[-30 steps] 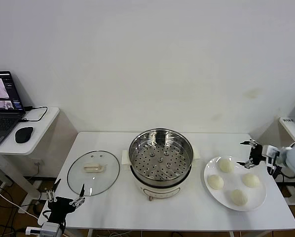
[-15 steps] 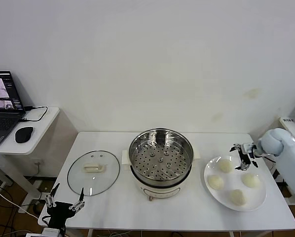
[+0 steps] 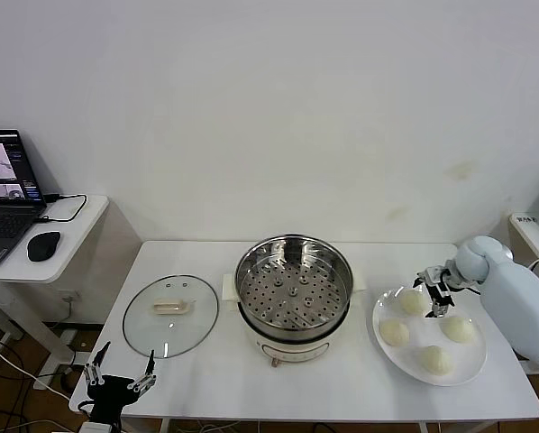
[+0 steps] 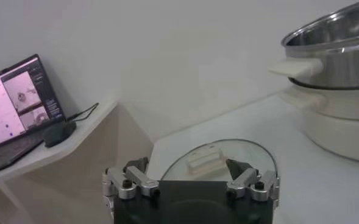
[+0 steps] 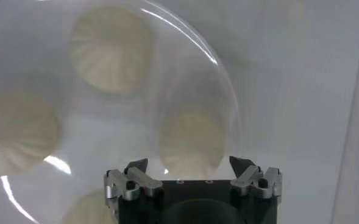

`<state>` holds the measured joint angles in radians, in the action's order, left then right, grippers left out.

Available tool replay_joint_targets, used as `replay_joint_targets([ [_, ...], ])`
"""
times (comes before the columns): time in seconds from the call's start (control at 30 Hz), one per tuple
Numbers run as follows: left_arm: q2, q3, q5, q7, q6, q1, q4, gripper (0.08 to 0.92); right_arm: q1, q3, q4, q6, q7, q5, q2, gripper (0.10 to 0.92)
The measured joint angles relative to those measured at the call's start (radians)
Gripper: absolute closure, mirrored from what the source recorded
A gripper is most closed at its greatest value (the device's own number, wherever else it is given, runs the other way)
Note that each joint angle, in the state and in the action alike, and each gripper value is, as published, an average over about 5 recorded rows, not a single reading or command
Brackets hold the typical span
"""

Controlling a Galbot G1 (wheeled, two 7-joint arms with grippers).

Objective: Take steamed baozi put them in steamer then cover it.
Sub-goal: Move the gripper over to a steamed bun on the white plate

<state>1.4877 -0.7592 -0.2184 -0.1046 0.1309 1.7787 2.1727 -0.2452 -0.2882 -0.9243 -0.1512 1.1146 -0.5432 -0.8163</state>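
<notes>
Right pincer [image 3: 433, 290] open above baozi [image 3: 413, 301] on plate [image 3: 468, 361]; left pincer [image 3: 119, 373] open, raised above table's front-left edge.

The round shiny stainless-steel steamer [image 3: 293, 289] gleams (perforated tray inside); beside it, a clear glass cover [image 3: 170, 315] looks smooth, metal-rimmed.

Steamer [image 3: 293, 296] stands mid-table with its mouth uncovered, so entry from above is free. To its left the cover [image 3: 170, 315] lies flat, a bare strip of table [image 3: 224, 379] between them. Right of the steamer, another bare strip, then the plate [image 3: 468, 365] of four baozi [image 3: 394, 332]; the open right gripper [image 3: 433, 290] hangs over the nearest-wall bun, blocking it.
</notes>
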Motion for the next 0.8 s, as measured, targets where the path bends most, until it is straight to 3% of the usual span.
replay_joint_targets([
  [0.2,0.001,0.001,-0.001,0.001,-0.001,0.002,-0.003,0.177,0.01,-0.013,0.017,0.008,-0.007,0.001,-0.018,0.209],
  [0.4,0.001,0.001,-0.002,0.002,-0.001,0.001,-0.008,0.177,0.013,-0.016,0.027,0.009,-0.009,0.005,-0.018,0.321],
  [0.8,0.002,0.01,-0.006,0.003,-0.002,0.0,-0.014,0.177,0.008,-0.006,0.023,0.013,-0.009,0.023,-0.005,0.383],
])
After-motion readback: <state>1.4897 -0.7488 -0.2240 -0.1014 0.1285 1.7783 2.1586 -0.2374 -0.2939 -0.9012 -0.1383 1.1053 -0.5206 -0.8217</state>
